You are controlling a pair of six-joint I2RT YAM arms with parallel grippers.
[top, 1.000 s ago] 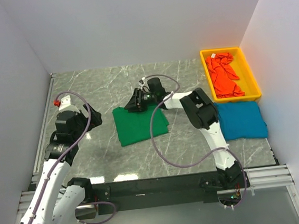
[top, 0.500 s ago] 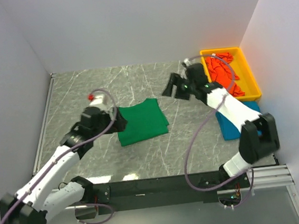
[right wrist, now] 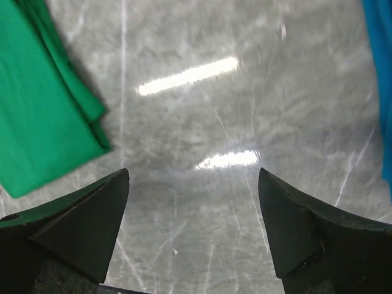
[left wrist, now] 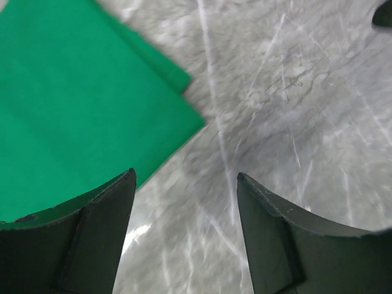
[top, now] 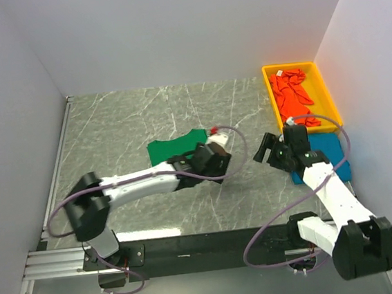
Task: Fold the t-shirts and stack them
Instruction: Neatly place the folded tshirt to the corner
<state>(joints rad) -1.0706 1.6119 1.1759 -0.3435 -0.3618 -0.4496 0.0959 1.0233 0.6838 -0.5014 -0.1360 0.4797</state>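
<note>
Table [top: 131,118]: grey marbled top that carries everything, with walls along its left, far and right edges.
Left arm [top: 144,183]: reaches from the near left corner across towards the middle of the table and covers the near part of the green tee in the top view.
Green t-shirt [top: 172,149] [left wrist: 73,104] [right wrist: 37,116]: lies flat and folded about the middle of the table, a little left of centre. Layered edges show at its corner in both wrist views.
Blue t-shirt [top: 332,149] [right wrist: 384,61]: lies folded against the right edge, towards the near right corner and just this side of the bin.
Yellow bin [top: 289,66]: stands in the far right corner, along the right edge.
Orange-red t-shirt [top: 294,99]: lies crumpled and unfolded inside the bin.
Right fingers [top: 264,149] [right wrist: 79,226]: spread wide with only bare table between them. They sit between the green and blue tees, closer to the blue one, and hold nothing.
Left fingers [top: 220,164] [left wrist: 92,239]: moderately apart and holding nothing. They are over bare table just off the green tee's right-hand corner. In the wrist view one finger overlaps the tee's edge, but contact cannot be told.
</note>
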